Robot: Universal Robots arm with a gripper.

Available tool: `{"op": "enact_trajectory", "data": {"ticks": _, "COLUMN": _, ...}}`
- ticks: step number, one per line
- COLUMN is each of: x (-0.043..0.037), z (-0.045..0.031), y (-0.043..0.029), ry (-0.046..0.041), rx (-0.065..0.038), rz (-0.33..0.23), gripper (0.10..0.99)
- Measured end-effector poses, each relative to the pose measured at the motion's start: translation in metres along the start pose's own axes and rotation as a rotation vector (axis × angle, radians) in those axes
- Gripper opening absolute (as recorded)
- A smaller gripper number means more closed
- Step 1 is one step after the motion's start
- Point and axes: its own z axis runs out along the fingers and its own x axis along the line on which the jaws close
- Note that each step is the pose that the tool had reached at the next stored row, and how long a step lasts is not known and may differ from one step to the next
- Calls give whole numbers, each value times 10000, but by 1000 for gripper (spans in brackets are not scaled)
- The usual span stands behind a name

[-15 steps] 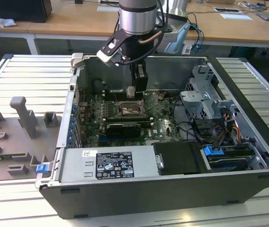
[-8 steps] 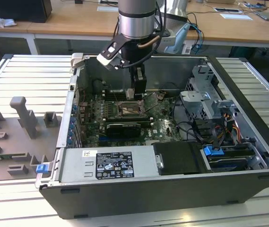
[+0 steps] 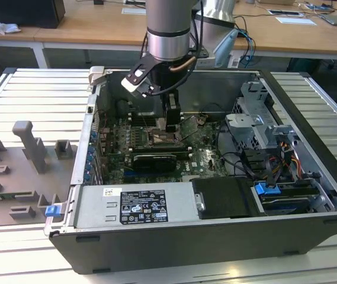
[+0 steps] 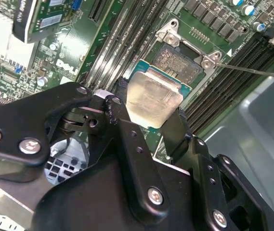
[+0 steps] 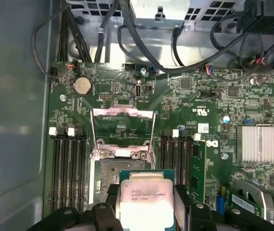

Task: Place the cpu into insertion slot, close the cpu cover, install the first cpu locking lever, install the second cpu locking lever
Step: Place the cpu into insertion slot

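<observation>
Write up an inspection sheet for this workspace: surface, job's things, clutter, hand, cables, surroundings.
Surface: ribbed grey metal table carrying an open dark computer case.
Job's things: square silvery-faced cpu held over the near edge of the dark square insertion slot, not seated in it; silvery frame cpu cover standing open.
Clutter: grey moulded fixture blocks on the table at the exterior view's left.
Hand: black hand shut on the cpu's edges.
Cables: black cable bundle beyond the green board; coloured wires by the drive bay.
Surroundings: wooden desks behind the table.
</observation>
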Motion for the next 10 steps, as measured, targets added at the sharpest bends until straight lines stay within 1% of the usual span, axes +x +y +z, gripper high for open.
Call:
{"op": "enact_trajectory", "data": {"ticks": 4, "x": 15, "z": 85, "y": -13, "ry": -32, "rx": 0, "rz": -3, "gripper": 533}}
{"op": "enact_trajectory", "data": {"ticks": 10, "x": 27, "z": 150, "y": -25, "ry": -42, "rx": 0, "rz": -5, "gripper": 533}}
